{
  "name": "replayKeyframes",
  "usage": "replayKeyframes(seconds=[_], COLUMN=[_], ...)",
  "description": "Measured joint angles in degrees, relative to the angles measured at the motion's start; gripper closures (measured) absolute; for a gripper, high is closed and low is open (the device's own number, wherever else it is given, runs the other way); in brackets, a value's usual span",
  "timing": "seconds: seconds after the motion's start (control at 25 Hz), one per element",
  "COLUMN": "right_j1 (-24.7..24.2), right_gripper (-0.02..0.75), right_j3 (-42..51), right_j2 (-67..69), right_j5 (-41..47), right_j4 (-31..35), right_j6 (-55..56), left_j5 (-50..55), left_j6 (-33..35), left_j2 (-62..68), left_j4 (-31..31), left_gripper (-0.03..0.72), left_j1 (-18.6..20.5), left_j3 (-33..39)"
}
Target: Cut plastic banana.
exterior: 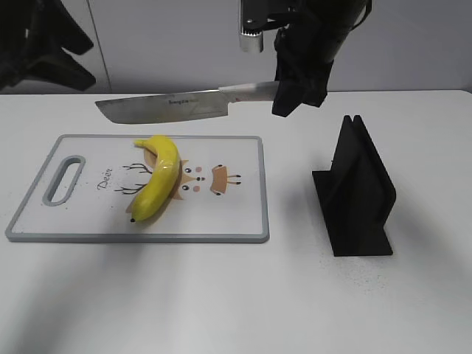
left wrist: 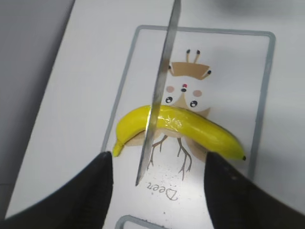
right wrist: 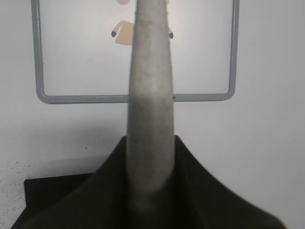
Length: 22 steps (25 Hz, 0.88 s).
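Yellow and glossy, the plastic banana [exterior: 156, 181] lies on my white cutting board [exterior: 243, 221] in the exterior view, curving from its stem at 11 o'clock down to a dark tip at 7 o'clock, across the printed deer drawing [exterior: 210, 177]. My right gripper [exterior: 299, 88] hangs above the far edge of the board at 1 o'clock from the fruit, clamped on the grey handle of the knife [exterior: 169, 107]. The blade runs level toward 9 o'clock, in the air, clear of the banana and beyond it. A black knife stand [exterior: 358, 192] sits on the white table [exterior: 236, 302] at 3 o'clock from the board, well apart from the fruit. My left arm [exterior: 40, 48] is only a dark shape at the upper left corner.

From my left wrist, the two dark fingers [left wrist: 95, 186] of my left gripper [left wrist: 157, 183] stand wide apart with nothing between them. The banana [left wrist: 190, 129] lies crosswise on the board [left wrist: 267, 95], and the knife blade [left wrist: 159, 100] runs from 12 o'clock down toward 6 o'clock, crossing over the fruit near its left end; I cannot tell from here whether steel touches it.

From my right wrist, the knife handle [right wrist: 150, 119] rises from my closed right gripper [right wrist: 150, 186] toward 12 o'clock, hiding the blade. Beyond it shows the board's grey rim [right wrist: 133, 98] and part of the drawing. The stand's black base [right wrist: 52, 191] lies at 8 o'clock.
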Motion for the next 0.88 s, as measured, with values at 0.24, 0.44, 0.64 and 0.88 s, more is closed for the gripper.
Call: replayKeyframes(seconds=[0.24,0.44,0.64,0.88], right_j1=[0.0,0.0,0.0,0.0], right_gripper=[0.556,0.556,0.556,0.556], right_j3=[-0.2,-0.2,-0.2,-0.2], right_j2=[2.3,4.1,4.1,4.3], right_j5=[-1.2,-1.4,-1.9,-2.3], right_j4=[2.6,4.5,5.3,6.0], right_j6=[-3.4,-4.3,-5.1,-5.2], left_j5=[-1.3,-3.6,-4.7,-5.8], left_j6=[4.6,5.6,6.2,6.5], left_j2=[7.9,12.0,14.1,15.3], left_j4=[-0.4,-1.3,-2.1,-4.3], left_gripper=[0.127,0.171,0.177,0.32], left_j1=[0.0,0.0,0.0,0.0], left_j3=[0.0,-0.1,-0.2,-0.3])
